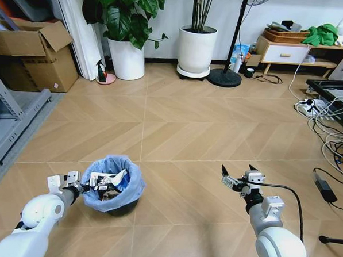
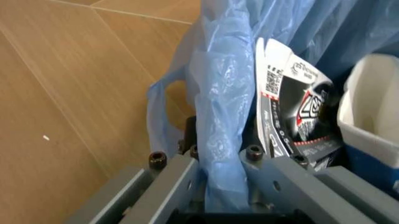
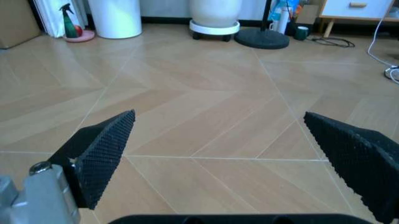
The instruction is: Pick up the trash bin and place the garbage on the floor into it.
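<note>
The small round dark trash bin (image 1: 113,190), lined with a crinkled light-blue plastic bag folded over its rim, sits low on the left of the herringbone wooden floor (image 1: 188,129) in the head view. The left end effector (image 1: 85,187) is at the bin's near-left edge, its fingers pressed together on the rim and the bag; the left wrist view shows the grey fingers (image 2: 181,175) pinching a fold of the blue plastic. Whether the bin rests on the floor or hangs just above it cannot be told.

Inside the bin lies garbage: a black-and-white printed packet (image 1: 106,180) near the rim, and beside it in the left wrist view a white and blue container (image 2: 374,121).

The right end effector (image 1: 237,173) hovers over bare floor well to the right of the bin, its black ridged fingers (image 3: 106,154) spread wide with nothing between them.

Farther back stand two big white plant pots (image 1: 128,58), a green spray bottle (image 1: 101,71) on a pink dish just beside the left pot, and a black round fan base (image 1: 223,77). A cardboard box (image 1: 34,55) sits at the far left, and a tangle of cables (image 1: 327,122) runs along the right.
</note>
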